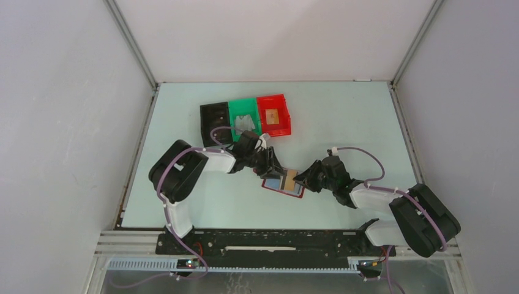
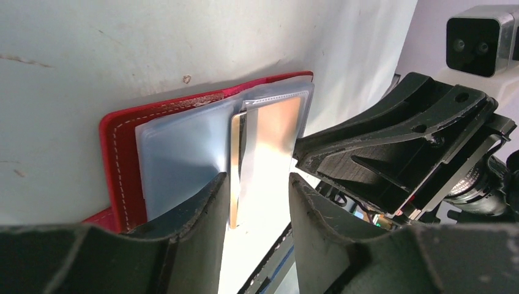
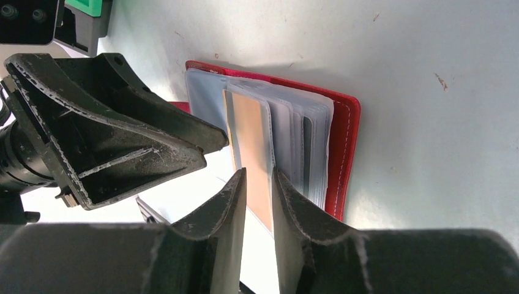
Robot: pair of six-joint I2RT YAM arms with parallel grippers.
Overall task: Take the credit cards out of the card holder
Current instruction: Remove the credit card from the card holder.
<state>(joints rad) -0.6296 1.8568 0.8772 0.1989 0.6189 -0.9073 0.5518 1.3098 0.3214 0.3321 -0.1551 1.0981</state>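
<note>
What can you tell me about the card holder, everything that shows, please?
The card holder is a dark-red, leather-like wallet with pale stitching, lying open and flat on the table. Clear plastic sleeves fan up from its spine. One sleeve, with the tan card, stands raised, between the right gripper's parted fingers; the left gripper straddles it from the opposite side.

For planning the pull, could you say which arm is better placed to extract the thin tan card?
Left, probably: its open fingers straddle the exposed edge of the thin tan card; right gripper stands narrower.
</note>
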